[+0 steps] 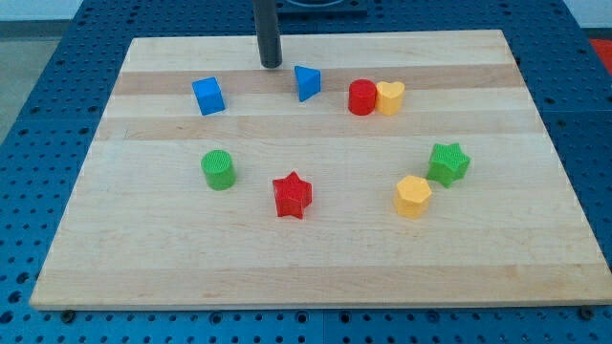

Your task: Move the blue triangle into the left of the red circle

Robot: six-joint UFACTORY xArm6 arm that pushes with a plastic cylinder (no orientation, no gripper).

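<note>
The blue triangle [306,82] lies near the view's top, a little left of the red circle [361,97], with a small gap between them. A yellow heart [390,97] touches the red circle on its right. My tip [272,64] rests on the board just up and to the left of the blue triangle, apart from it.
A blue cube [207,96] sits left of the tip. A green cylinder [218,169] and a red star [293,195] lie in the lower middle. A yellow hexagon [413,196] and a green star [448,162] lie at the right. The wooden board [316,277] sits on a blue perforated table.
</note>
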